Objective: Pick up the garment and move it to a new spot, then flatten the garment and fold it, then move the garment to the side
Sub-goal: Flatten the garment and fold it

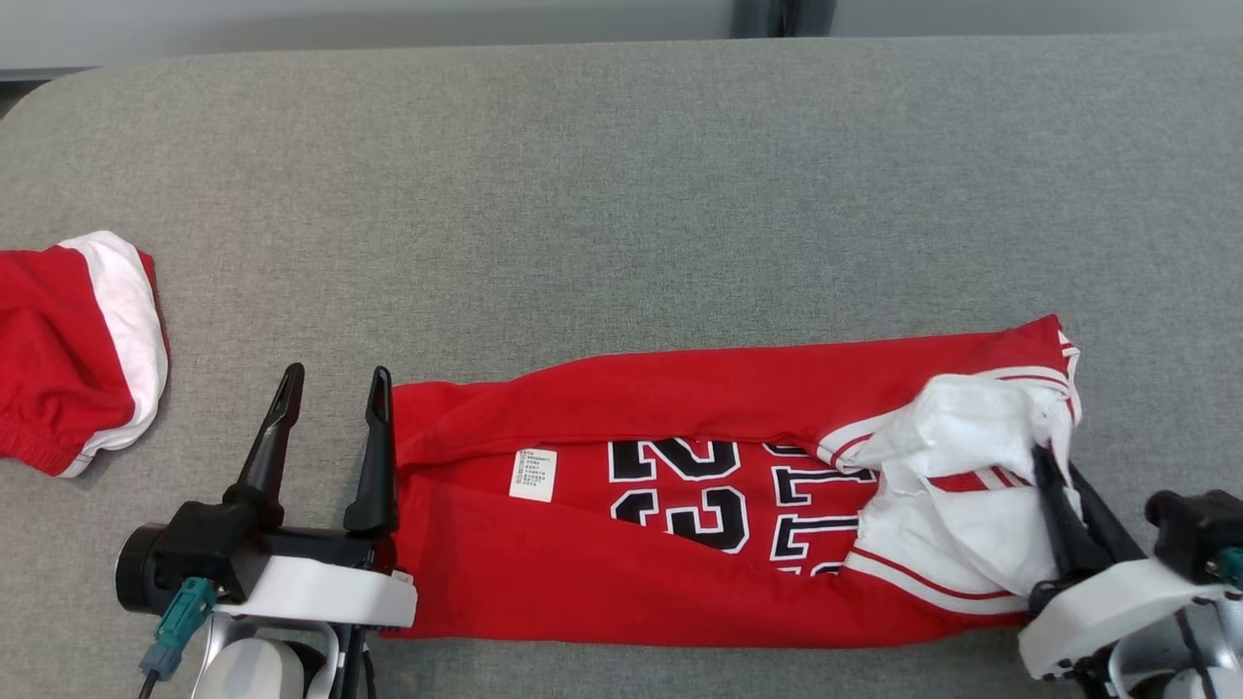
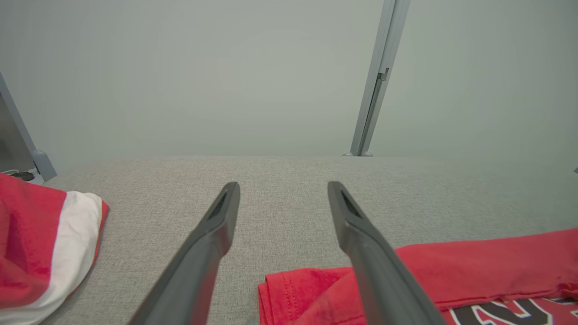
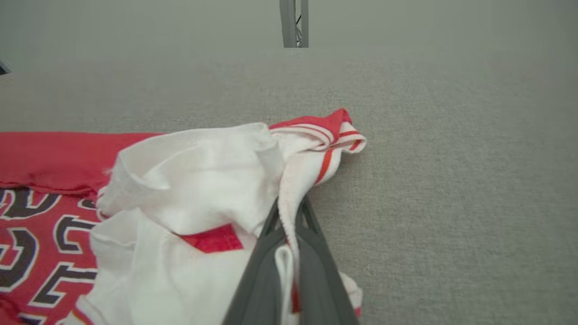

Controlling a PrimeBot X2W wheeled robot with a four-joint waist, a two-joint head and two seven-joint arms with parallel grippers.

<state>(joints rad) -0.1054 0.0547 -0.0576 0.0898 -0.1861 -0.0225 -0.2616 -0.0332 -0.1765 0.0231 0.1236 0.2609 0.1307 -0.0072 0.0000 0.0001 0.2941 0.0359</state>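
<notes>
Black right fingers (image 3: 316,271) are clenched on cloth, with a strip of white fabric trapped between them. The grip sits on the bunched white sleeve end (image 3: 194,171) of the garment (image 1: 602,573), at its right end. That end looks like the messy part, white lining turned out and crumpled over the red, but I read the pinch there as a hold for folding it over toward the left end.

Left fingers (image 1: 374,456) are spread wide with nothing between them, tips pointing away from me, parked at the garment's opposite end. The inner finger is just beside the red edge; I can't tell if it touches. In the left wrist view the left fingers (image 2: 370,257) show bare grey between them and the red corner (image 2: 307,289) low on the inner side. My guess is they're idle, waiting there while the right hand does the folding.

The garment is a red jersey lying as a long strip, left to right, near my edge of the grey surface (image 1: 621,194). Its near and far edges are folded in, with lettering and a care label (image 1: 534,474) showing between. I'd call this folding not finished.

A second red-and-white piece (image 1: 68,359) sits well apart at far left, untouched.
</notes>
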